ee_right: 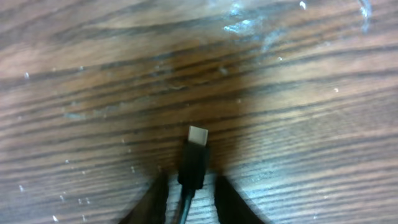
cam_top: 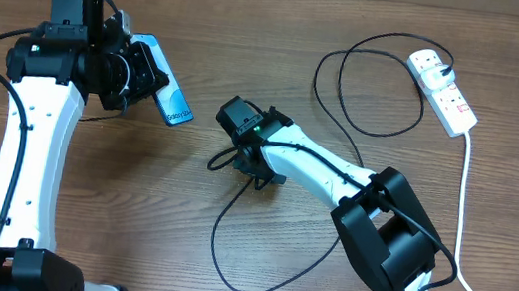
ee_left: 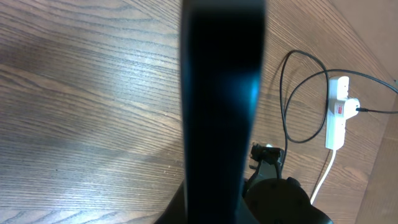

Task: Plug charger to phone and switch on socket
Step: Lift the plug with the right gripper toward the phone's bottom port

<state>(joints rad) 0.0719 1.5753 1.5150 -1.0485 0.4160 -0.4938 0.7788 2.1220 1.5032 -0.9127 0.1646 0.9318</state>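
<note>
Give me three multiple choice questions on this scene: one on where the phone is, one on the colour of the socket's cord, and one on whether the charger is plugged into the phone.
1. Where is the phone?
A. In the left hand
B. Inside a box
C. Lying flat, untouched

2. What colour is the cord of the socket?
A. Black
B. White
C. Red

3. What state is the tip of the charger in?
A. Plugged into the phone
B. Unplugged, at the right hand
C. Packed away in a bag

Answers:
1 A: in the overhead view the phone juts out of the left hand.
2 B: a thick white cord runs from the socket towards the near edge.
3 B: the right wrist view shows the bare tip over the table, in no port.
</note>
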